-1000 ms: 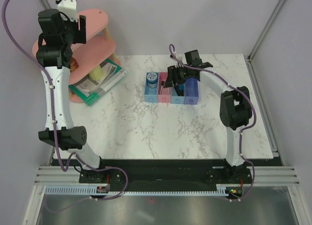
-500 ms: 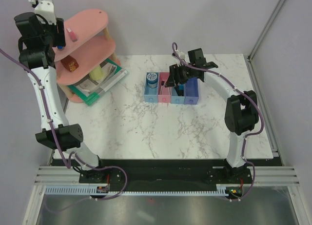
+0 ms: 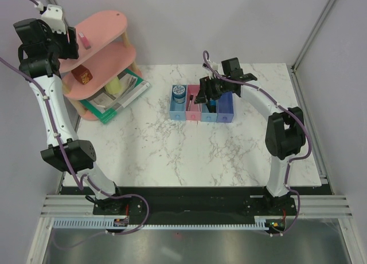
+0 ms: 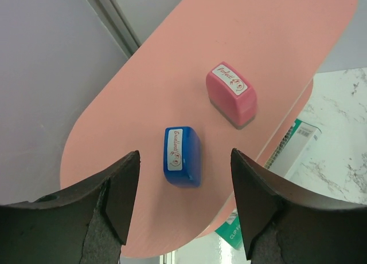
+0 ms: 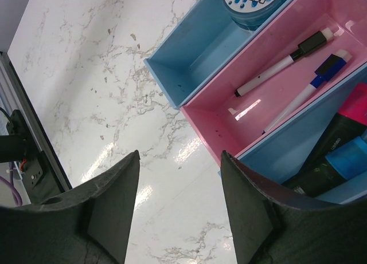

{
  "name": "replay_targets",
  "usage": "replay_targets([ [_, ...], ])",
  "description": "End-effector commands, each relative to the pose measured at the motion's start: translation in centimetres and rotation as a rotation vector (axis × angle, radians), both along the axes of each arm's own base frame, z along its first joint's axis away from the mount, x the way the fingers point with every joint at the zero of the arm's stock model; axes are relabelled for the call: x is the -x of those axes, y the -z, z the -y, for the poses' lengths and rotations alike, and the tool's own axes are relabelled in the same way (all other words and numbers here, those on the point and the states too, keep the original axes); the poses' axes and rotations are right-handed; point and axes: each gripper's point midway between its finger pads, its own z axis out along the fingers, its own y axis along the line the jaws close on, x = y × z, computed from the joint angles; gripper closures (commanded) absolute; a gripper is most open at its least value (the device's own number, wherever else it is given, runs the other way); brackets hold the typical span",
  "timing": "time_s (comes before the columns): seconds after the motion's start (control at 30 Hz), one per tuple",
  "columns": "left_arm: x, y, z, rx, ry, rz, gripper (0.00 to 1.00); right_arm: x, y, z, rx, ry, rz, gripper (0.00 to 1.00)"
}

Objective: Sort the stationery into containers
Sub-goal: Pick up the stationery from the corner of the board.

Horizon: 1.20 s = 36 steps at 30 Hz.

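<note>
Above the pink shelf's [image 4: 275,40] top tier, at the table's [image 3: 172,152] ten o'clock, the left gripper [image 4: 184,161] has swung over the blue eraser [image 4: 182,152], jaws wide and seemingly not touching it, ready to pick, while the right gripper [image 5: 180,155] hangs open, empty, over the bins [image 5: 167,81].

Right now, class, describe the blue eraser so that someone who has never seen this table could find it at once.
Find the pink oval tiered shelf at the far left corner of the table and look at its top tier. Two small blocks with white labels lie there, apart from each other. The blue eraser is the only blue one; its sole neighbour is the pink eraser.
</note>
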Motion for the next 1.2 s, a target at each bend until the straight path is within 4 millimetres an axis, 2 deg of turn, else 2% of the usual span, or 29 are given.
replay_targets([
  [0.0,-0.3,0.0,0.8,0.043,0.052,0.013,0.29,0.4,-2.9,0.1,-0.032,-0.016,0.065,0.34],
  [0.33,-1.2,1.2,0.1,0.058,0.047,-0.002,0.33,0.9,-3.8,0.0,-0.05,-0.019,0.068,0.34],
  [0.43,-1.6,1.4,-0.1,0.055,0.047,-0.002,0.4,1.2,-4.3,-0.1,-0.061,-0.024,0.07,0.34],
  [0.53,-1.9,1.3,-0.4,0.046,0.043,0.006,0.51,1.4,-4.9,-0.2,-0.074,-0.03,0.072,0.34],
  [0.63,-2.0,1.4,-0.4,0.044,0.047,0.005,0.68,1.6,-5.7,-0.3,-0.087,-0.034,0.078,0.34],
  [0.67,-2.0,1.5,-0.4,0.041,0.047,0.003,0.78,1.7,-6.0,-0.2,-0.094,-0.034,0.079,0.33],
  [0.73,-2.0,1.7,-0.4,0.039,0.047,-0.001,0.9,1.9,-6.4,-0.3,-0.099,-0.037,0.083,0.33],
  [0.8,-1.7,1.6,-0.4,0.035,0.046,-0.002,0.97,2.1,-6.7,-0.3,-0.105,-0.039,0.085,0.33],
  [0.93,-1.0,2.1,0.0,0.042,0.059,-0.014,0.98,2.5,-7.3,-0.3,-0.12,-0.049,0.082,0.31],
  [1.0,0.1,1.1,0.6,0.033,0.071,0.002,0.98,3.2,-7.7,-0.6,-0.14,-0.081,0.072,0.3],
  [1.07,1.0,1.4,1.4,0.035,0.101,-0.005,0.98,3.5,-8.2,-0.7,-0.149,-0.115,0.085,0.27],
  [1.1,2.1,0.3,2.0,0.012,0.118,0.015,0.98,4.2,-8.3,-0.8,-0.162,-0.143,0.069,0.26],
  [1.17,3.2,0.2,3.0,0.011,0.157,0.014,0.98,4.6,-9.2,-1.1,-0.179,-0.181,0.079,0.24],
])
